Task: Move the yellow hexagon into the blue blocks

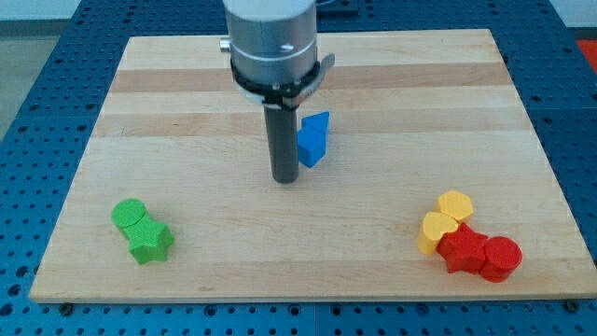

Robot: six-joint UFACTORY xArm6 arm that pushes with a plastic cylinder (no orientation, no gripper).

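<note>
The yellow hexagon (456, 204) lies near the view's lower right, touching a second yellow block (434, 231) just below and left of it. The blue blocks (313, 138) sit at the board's middle, partly hidden behind the rod; their exact shapes and number are hard to make out. My tip (284, 178) rests on the board just left of and slightly below the blue blocks, far left of the yellow hexagon.
Two red blocks (464, 249) (502, 259) lie against the yellow pair at the lower right. A green cylinder (129, 216) and a green star-like block (151, 242) sit at the lower left. The wooden board (187, 112) lies on a blue perforated table.
</note>
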